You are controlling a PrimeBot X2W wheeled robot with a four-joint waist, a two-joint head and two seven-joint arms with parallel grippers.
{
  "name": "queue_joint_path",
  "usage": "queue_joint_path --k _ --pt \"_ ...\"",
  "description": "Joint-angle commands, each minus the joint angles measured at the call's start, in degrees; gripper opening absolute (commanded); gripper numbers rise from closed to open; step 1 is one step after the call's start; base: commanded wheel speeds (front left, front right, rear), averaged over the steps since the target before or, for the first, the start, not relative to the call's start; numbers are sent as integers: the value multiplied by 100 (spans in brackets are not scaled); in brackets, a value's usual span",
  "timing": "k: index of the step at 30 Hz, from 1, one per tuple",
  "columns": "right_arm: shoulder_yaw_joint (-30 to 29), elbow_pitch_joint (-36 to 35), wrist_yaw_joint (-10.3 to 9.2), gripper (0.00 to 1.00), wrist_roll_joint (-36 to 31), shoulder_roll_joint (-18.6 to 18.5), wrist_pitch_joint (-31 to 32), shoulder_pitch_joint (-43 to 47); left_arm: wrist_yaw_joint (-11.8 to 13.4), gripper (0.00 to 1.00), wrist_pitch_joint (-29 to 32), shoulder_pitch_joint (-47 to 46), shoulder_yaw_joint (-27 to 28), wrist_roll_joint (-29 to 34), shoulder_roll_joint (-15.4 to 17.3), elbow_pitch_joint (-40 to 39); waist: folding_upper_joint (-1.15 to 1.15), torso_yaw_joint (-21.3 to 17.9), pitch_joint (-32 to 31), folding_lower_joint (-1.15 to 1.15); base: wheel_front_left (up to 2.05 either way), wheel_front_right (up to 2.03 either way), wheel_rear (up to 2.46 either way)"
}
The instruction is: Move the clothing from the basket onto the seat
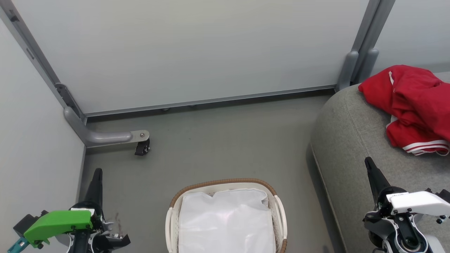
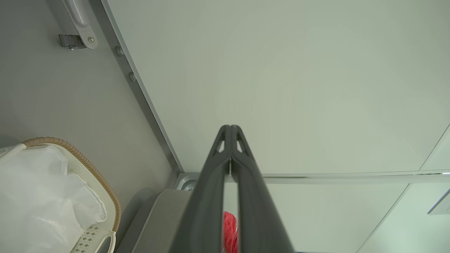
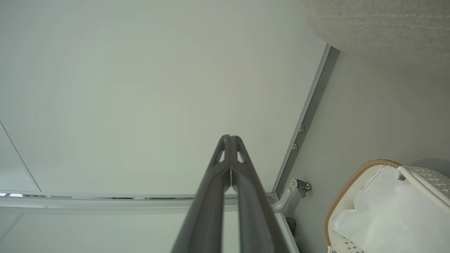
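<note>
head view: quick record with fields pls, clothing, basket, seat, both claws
clothing: red heap lying on the seat, white-striped hem at its near edge
basket: on the floor, left of the seat; white lining inside, no red in the part in view
seat: grey couch, rounded corner
left claw: shut, holding nothing, above the floor
right claw: shut, holding nothing, seen against the seat

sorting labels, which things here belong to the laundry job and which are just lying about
Job: red clothes, on the couch; basket, showing just its white lining.

Just there: wall panels, caster foot, floor.
</note>
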Motion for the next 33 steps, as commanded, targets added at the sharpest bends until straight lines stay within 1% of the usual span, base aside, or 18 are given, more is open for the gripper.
queue_joint_path --k 1,13,33 --pt "-21 -47 -1 0 136 -36 56 46 -31 0 37 -106 38 -124 25 -45 0 -3 0 0 0 0 0" --pt "-48 -99 -2 0 607 -40 176 61 -62 0 162 -123 122 -524 26 -106 0 -32 -3 0 0 0 0" --pt "-47 -94 -2 0 599 -40 165 61 -62 0 165 -108 117 -514 26 -99 0 -33 -3 0 0 0 0"
